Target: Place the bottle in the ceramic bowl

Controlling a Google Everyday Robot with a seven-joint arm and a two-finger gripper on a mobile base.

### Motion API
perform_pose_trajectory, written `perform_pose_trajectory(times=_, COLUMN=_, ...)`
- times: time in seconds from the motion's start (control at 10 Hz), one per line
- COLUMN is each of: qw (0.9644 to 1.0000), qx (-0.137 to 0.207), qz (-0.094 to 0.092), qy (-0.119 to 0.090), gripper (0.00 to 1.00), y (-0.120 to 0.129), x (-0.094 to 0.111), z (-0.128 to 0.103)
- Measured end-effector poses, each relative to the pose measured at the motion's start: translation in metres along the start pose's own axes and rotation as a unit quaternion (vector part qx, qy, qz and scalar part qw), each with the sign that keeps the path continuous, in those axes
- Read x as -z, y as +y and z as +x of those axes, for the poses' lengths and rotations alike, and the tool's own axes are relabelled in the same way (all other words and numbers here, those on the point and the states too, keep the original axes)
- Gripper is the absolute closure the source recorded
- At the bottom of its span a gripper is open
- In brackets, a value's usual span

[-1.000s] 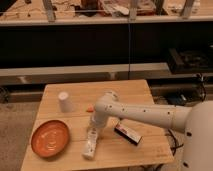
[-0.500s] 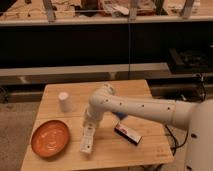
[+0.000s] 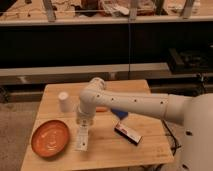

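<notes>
A pale wooden tabletop (image 3: 135, 150) fills the lower middle of the camera view, with a dim, blurred shelf unit behind it whose contents cannot be made out. The white robot arm (image 3: 135, 102) reaches in from the lower right, where its bulky body is cut off by the frame edge, and bends downward at a rounded wrist joint above the left half of the tabletop.

The pincer (image 3: 82, 127) points down at the tabletop just right of the bowl. Its fingers merge with the white thing below them and cannot be told apart, yet they are drawn most of the way together, gripping the upper end of the slim white plastic bottle (image 3: 82, 140). The bottle stretches from the pincer toward the near edge of the tabletop; whether its lower end rests on the wood or hangs just above it is not clear. Its cap and label are too blurred to read.

The wide, shallow orange-brown glossy ceramic bowl (image 3: 50, 138) sits at the near left corner of the tabletop, just beside the bottle but not holding it. A short white cup (image 3: 64, 101) stands upright farther back on the left. A dark rectangular box with a white and red label (image 3: 127, 133) lies flat to the right, under the arm. A small orange patch (image 3: 102, 109) shows beneath the arm, mostly hidden.
</notes>
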Motion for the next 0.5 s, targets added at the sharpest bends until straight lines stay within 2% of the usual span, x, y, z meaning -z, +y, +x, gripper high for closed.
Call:
perform_pose_trajectory(times=0.2, qw=0.9999, qx=0.012, qz=-0.001, qy=0.002, gripper=0.84, y=-0.008, x=0.001, z=0.004)
perform_pose_trajectory(times=0.5, qw=0.9995, qx=0.031, qz=0.0, qy=0.007, gripper=0.84, y=-0.034, x=0.004, z=0.009)
